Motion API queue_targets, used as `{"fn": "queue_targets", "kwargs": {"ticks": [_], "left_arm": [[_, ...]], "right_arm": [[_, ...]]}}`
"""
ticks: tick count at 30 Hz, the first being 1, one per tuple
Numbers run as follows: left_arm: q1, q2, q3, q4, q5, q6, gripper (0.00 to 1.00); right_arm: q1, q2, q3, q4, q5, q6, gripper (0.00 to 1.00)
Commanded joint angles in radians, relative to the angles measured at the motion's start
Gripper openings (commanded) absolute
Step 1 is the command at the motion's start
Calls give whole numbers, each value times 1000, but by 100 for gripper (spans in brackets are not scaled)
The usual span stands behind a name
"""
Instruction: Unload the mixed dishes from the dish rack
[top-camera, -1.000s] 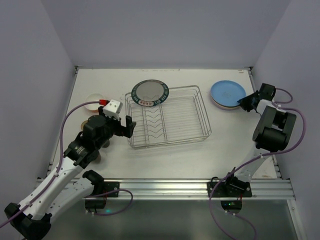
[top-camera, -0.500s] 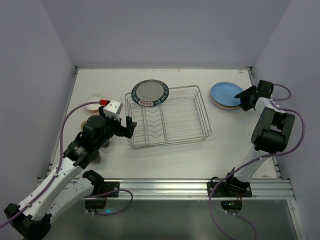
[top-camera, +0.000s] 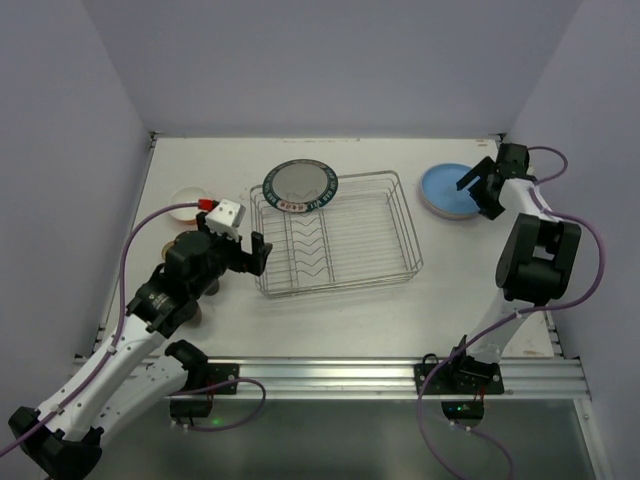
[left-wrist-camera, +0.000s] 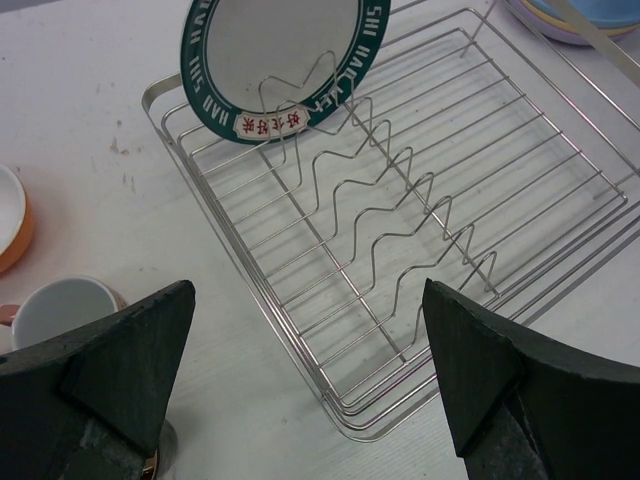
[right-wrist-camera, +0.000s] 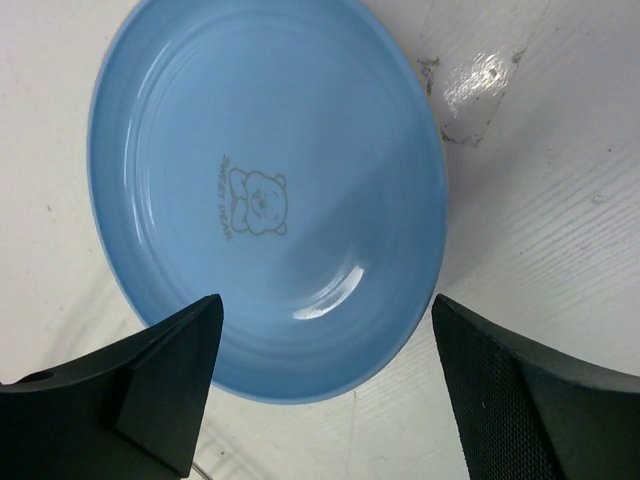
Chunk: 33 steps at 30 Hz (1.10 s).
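The silver wire dish rack (top-camera: 340, 240) stands mid-table, and a plate with a dark green patterned rim (top-camera: 300, 186) stands upright in the dividers at its far left corner. That plate (left-wrist-camera: 275, 60) and the rack (left-wrist-camera: 420, 210) also show in the left wrist view. My left gripper (top-camera: 240, 252) hovers open at the rack's near left corner, nothing between its fingers. A blue plate (right-wrist-camera: 265, 190) with a bear print lies flat on a lavender plate (left-wrist-camera: 540, 25) on the table at the right. My right gripper (top-camera: 477, 190) stands open just above the blue plate's rim, holding nothing.
An orange bowl, white inside (top-camera: 188, 203), sits on the table left of the rack. A cup, white inside (left-wrist-camera: 60, 312), stands close under my left gripper (left-wrist-camera: 310, 400). Purple walls close the table on three sides.
My right gripper has opened, let go of the blue plate and swung toward the far side over it. The plate now rests on the stack. The left arm has not moved.
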Motion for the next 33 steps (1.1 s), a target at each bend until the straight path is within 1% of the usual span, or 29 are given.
{"fn": "queue_targets", "kwargs": {"ticks": [1,5,6,8,9,10,12,13,14,15,17,18,20,21,22,24,25,26,27,28,29,31,33], "left_arm": [[1,8,16,28,-45,-7,100],[2,46,65,7,-75,-26,100],[1,54,77,2,-87,-30,100],[2,77,120,-10,-99,-46,100],[2,89,140,-18,-110,-50,100],[2,121,183,-36,-116,-55,100],[2,166,234,-53,-125,-64,100],[2,218,261,-69,-125,-64,100],[2,268,313,-61,-128,-59,100],[2,269,337,-61,-122,-58,100],[2,335,399,-32,-90,-14,100],[2,361,418,-20,-60,9,100],[2,439,468,13,5,112,100],[2,466,487,25,13,155,100],[4,521,507,39,11,243,100],[7,578,568,56,-39,321,100],[14,641,596,59,-35,403,100],[27,675,623,57,8,440,100],[33,709,694,43,26,474,100],[48,773,728,10,45,520,100],[60,802,760,-6,107,540,100],[85,875,835,-53,158,603,100],[103,931,866,-72,206,660,100]], "right_arm": [[34,-22,53,-57,65,-70,87],[61,-66,37,-106,82,-77,90],[64,-95,-23,-94,84,-74,90],[74,-233,-99,-28,90,-71,99],[83,-290,-142,-2,99,-76,99],[92,-406,-211,21,96,-83,99],[126,-514,-258,50,43,-94,99],[135,-569,-305,59,4,-99,99],[144,-664,-356,90,-128,-96,99],[147,-710,-382,105,-180,-84,99],[150,-822,-443,160,-229,-38,99],[150,-852,-495,176,-238,-25,99],[150,-904,-520,182,-293,-30,99],[149,-913,-517,162,-307,-39,99],[150,-922,-516,146,-321,-44,99],[149,-959,-525,121,-362,-63,99],[150,-978,-532,112,-370,-64,99],[149,-998,-543,113,-381,-68,99],[150,-1039,-563,109,-387,-71,99],[150,-1060,-571,83,-387,-76,99],[150,-1082,-580,76,-389,-83,99],[150,-1145,-611,60,-389,-87,99],[150,-1191,-624,50,-399,-97,99]]}}
